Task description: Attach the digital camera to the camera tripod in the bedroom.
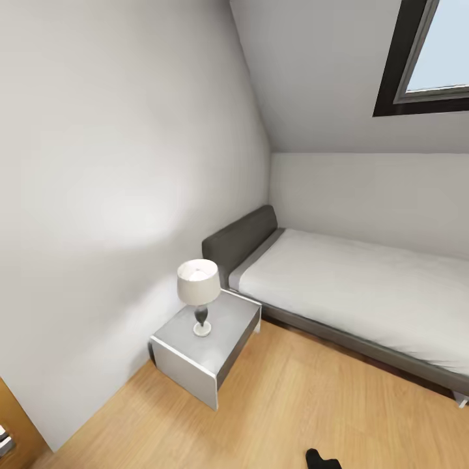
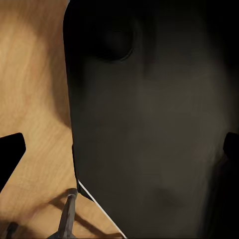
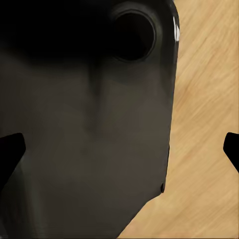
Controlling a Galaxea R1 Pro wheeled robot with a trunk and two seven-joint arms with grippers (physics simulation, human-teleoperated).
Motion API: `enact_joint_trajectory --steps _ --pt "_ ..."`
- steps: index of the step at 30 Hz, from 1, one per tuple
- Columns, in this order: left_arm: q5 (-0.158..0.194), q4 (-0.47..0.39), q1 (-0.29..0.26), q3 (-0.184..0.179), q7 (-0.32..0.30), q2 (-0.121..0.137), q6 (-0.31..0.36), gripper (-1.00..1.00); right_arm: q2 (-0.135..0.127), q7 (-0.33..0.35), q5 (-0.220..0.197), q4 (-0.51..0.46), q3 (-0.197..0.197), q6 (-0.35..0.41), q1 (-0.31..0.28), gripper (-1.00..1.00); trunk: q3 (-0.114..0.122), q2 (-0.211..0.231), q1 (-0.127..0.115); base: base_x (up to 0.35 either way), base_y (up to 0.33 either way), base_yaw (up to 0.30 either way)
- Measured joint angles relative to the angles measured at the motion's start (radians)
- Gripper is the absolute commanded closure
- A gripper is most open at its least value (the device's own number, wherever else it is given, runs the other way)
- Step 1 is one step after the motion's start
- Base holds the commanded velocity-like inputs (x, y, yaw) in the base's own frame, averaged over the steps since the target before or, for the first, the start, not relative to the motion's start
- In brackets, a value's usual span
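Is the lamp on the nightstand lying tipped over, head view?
No. The lamp stands upright on the grey nightstand beside the bed.

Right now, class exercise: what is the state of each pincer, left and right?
Left pincer: open, fingertips wide apart, holding nothing.
Right pincer: open, fingertips wide apart, holding nothing.

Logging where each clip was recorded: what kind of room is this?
Most likely a bedroom: a bed with a grey headboard stands along the wall, beside a nightstand bearing a lamp.

Light wood plank floor (image 1: 286, 404) — on it a grey nightstand (image 1: 218, 339) bearing a white-shaded lamp (image 1: 198, 286), and a grey-framed bed (image 1: 365, 293).
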Motion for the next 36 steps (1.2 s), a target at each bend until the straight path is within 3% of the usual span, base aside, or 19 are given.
enact_joint_trajectory --steps 5,28,36 --pt "-0.013 0.002 0.025 0.008 0.003 0.006 0.005 -1.00 0.009 -0.001 0.001 -0.007 0.004 -0.008 0.007 -1.00 0.000 0.000 0.000 0.000 0.000 0.000" --pt "-0.012 0.002 0.025 0.008 0.003 0.006 0.004 -1.00 0.009 -0.001 0.001 -0.007 0.004 -0.008 0.007 -1.00 0.000 0.000 0.000 0.000 0.000 -0.003" --pt "0.005 -0.027 0.004 0.000 0.000 0.038 -0.013 -1.00 0.000 0.006 0.004 -0.051 0.012 -0.040 -0.038 -1.00 -0.003 0.000 0.000 0.000 0.000 -0.202"
